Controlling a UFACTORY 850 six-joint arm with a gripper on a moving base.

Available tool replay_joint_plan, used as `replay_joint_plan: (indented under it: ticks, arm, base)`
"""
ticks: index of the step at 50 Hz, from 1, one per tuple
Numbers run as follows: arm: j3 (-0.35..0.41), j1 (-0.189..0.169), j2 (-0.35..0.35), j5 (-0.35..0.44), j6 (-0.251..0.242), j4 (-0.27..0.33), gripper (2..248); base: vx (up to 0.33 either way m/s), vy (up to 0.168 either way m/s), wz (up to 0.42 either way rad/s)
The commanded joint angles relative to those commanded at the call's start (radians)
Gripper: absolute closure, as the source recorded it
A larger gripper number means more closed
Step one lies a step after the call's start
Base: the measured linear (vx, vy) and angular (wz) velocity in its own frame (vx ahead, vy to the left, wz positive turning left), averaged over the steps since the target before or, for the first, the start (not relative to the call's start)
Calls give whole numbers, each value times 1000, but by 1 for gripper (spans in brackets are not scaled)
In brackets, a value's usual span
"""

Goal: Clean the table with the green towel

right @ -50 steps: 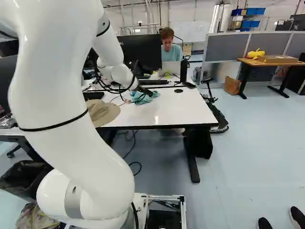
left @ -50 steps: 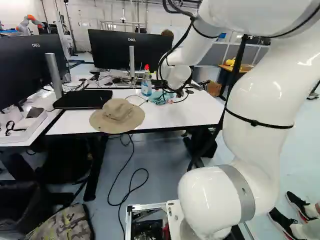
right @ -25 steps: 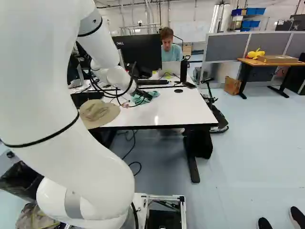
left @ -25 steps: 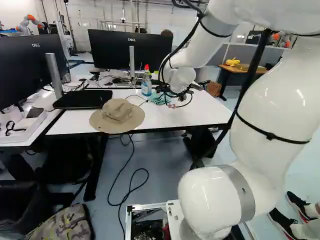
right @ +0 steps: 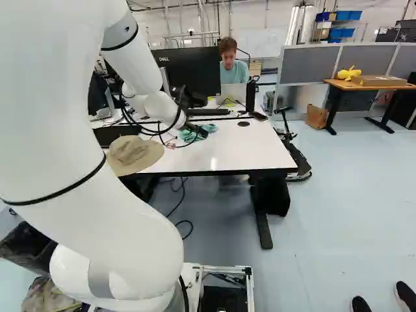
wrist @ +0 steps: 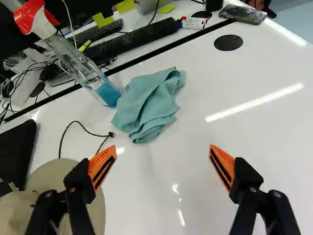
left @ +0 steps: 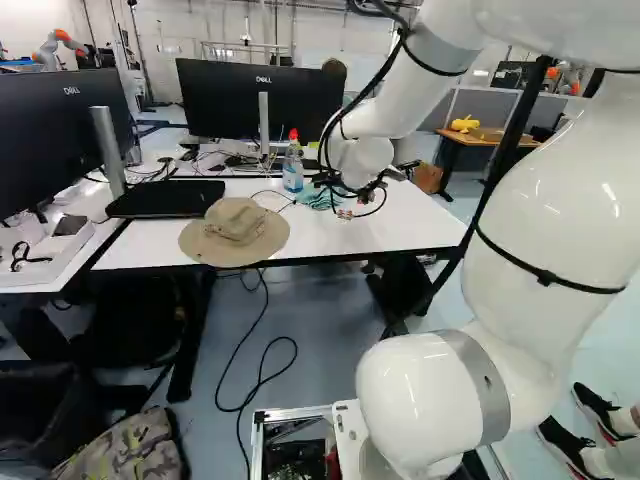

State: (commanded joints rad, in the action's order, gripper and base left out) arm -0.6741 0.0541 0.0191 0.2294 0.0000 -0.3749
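My gripper (left: 339, 194) hangs over the white table (left: 400, 228) in the left base view, on the near side of the crumpled green towel (left: 320, 199). In the wrist view the gripper (wrist: 163, 164) is wide open, nothing between its orange pads. The towel (wrist: 150, 105) lies bunched ahead of the fingers, nearer the left-hand one, touched by neither. Right behind it stands the spray bottle (wrist: 80, 66), blue liquid at its base and a red and white head. Cables partly hide the towel in both base views.
A beige hat (left: 235, 230) rests at the table's near edge, partly under one finger in the wrist view. A black laptop (left: 165, 198), monitors (left: 255, 100), a keyboard (wrist: 132, 38), markers (wrist: 193, 23) and a phone (wrist: 243, 14) surround the work surface. A thin cable (wrist: 61, 142) loops beside the towel.
My arm has drawn the gripper back from the towel toward the table's near edge, mostly in the first half second. Base, towel, bottle and hat have stayed put.
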Motion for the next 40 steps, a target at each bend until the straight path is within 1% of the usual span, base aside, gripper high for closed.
replay_joint_plan:
  ticks: [20, 40]
  arm:
    - [65, -6, -33, 72, 0, 42, 3]
    - [171, -16, -87, 187, 0, 109, 3]
  base:
    - [0, 0, 0]
    - [0, 0, 0]
